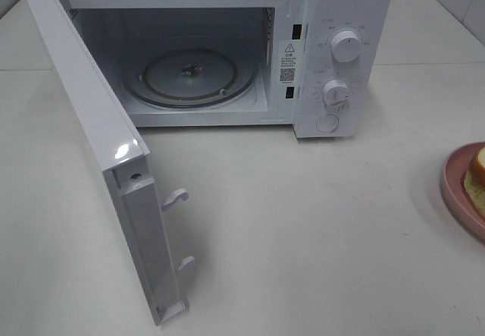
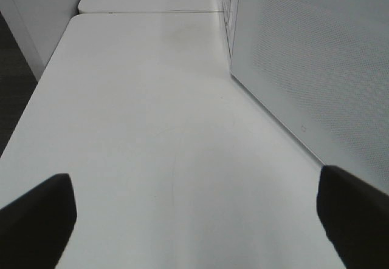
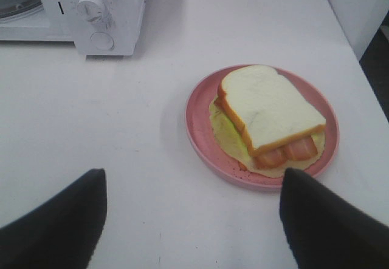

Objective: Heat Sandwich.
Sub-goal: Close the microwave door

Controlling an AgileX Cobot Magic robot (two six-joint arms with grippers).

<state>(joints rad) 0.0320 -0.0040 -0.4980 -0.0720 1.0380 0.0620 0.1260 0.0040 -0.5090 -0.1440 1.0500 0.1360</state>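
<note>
Right hand [image 3: 191, 220] hovers over the white desk [image 1: 303, 230] with its two dark fingers spread wide and nothing between them, pointed toward the round pink plate [image 3: 199, 126] that sits just ahead. On that plate lies the sandwich [image 3: 270, 114], thick white bread with tan-orange crust, pale green leaf and reddish filling showing at its edge. In the high view only a sliver of plate and sandwich shows at the right border, well apart from the white microwave oven [image 1: 345, 55]. The oven's white door [image 1: 114, 161] is swung fully open, and the round glass turntable [image 1: 189, 74] inside is bare. Left hand [image 2: 194, 220] is likewise wide open and empty, hanging over bare desk beside the oven door's perforated outer face.

So the door step looks done, and loading seems to be the step in hand. The next move probably calls for the right hand to come down and grip the plate's rim or the sandwich, then carry it across to the turntable without tipping the bread.
</note>
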